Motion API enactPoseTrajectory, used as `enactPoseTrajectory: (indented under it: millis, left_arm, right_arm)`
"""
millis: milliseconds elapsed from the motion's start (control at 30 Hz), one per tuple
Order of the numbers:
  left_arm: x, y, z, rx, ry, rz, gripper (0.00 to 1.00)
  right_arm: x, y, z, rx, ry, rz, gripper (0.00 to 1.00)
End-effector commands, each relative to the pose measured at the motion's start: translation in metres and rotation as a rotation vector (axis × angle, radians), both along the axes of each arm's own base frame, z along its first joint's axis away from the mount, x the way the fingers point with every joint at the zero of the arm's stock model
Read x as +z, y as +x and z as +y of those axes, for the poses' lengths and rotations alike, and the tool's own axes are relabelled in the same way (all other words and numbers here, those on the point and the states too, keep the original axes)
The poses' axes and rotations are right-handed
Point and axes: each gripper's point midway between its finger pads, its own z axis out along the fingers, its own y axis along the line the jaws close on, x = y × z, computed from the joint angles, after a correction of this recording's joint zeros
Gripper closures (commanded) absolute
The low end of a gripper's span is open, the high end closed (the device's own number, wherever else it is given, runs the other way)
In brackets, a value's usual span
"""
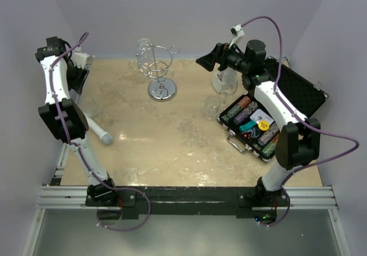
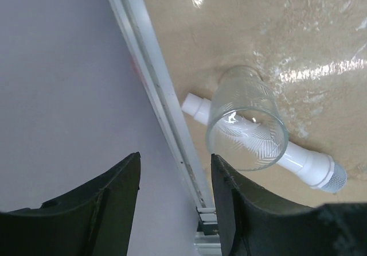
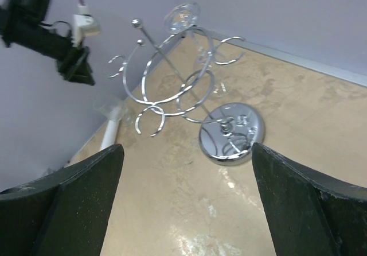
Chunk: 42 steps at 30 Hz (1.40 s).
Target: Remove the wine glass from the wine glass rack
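The chrome wine glass rack [image 1: 156,66] stands on its round disc base [image 1: 162,89] at the back middle of the table. A clear wine glass [image 1: 144,46] hangs upside down on its far left arm. In the right wrist view the rack [image 3: 172,81] lies ahead, with the glass's foot [image 3: 182,16] at the top. My right gripper [image 1: 206,61] is wide open and empty, raised to the right of the rack, apart from it; its wrist view [image 3: 188,210] shows the same. My left gripper [image 1: 79,77] is open and empty by the left wall, its wrist view [image 2: 175,204] looking down at the table edge.
A clear etched tumbler [image 2: 246,118] and a white tube-shaped tool [image 2: 309,167] sit at the left edge below my left gripper. Two clear glasses [image 1: 213,107] [image 1: 225,82] and an open case of poker chips [image 1: 258,124] are on the right. Walls close in on the left, back and right.
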Motion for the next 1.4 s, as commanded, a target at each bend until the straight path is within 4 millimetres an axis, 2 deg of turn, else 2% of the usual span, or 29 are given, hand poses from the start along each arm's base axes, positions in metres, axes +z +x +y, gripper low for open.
enactPoseTrajectory:
  millis: [0,100,200,300,367,500,633,833,1067,1167,1367]
  left_arm:
    - [0.085,0.015,0.004,0.015,0.028,-0.257,0.41]
    - [0.115,0.031,-0.013,0.019,-0.047,-0.407,0.39]
    - [0.147,0.049,-0.054,-0.066,-0.237,-0.587,0.4]
    - [0.156,0.053,-0.101,-0.12,-0.494,-0.693,0.41]
    - [0.172,0.057,-0.125,-0.112,-0.643,-0.766,0.42]
    - [0.189,0.052,-0.176,-0.229,-0.856,-0.803,0.42]
    - [0.207,0.045,-0.214,-0.383,-0.888,-0.905,0.38]
    - [0.18,0.06,-0.242,-0.346,-0.919,-0.834,0.33]
    - [0.165,0.077,-0.242,-0.257,-0.897,-0.83,0.33]
    - [0.158,0.077,-0.244,-0.249,-0.908,-0.811,0.34]
    - [0.151,0.066,-0.262,-0.289,-0.95,-0.765,0.35]
  right_arm:
    - [0.034,0.019,-0.021,-0.161,-0.094,-0.146,0.02]
    - [0.042,0.022,-0.008,-0.154,-0.162,-0.215,0.02]
    - [0.038,0.015,0.026,-0.062,-0.24,-0.292,0.02]
    - [0.028,0.003,0.069,0.011,-0.329,-0.368,0.02]
    - [0.016,-0.001,0.085,0.051,-0.34,-0.345,0.02]
    - [0.011,-0.002,0.101,0.06,-0.345,-0.351,0.02]
    - [0.004,-0.003,0.115,0.039,-0.416,-0.387,0.02]
    - [-0.01,-0.005,0.128,0.018,-0.465,-0.39,0.01]
    - [-0.02,0.013,0.121,-0.098,-0.496,-0.357,0.02]
    - [-0.026,0.018,0.119,-0.117,-0.512,-0.353,0.02]
    - [-0.035,0.023,0.119,-0.128,-0.524,-0.34,0.02]
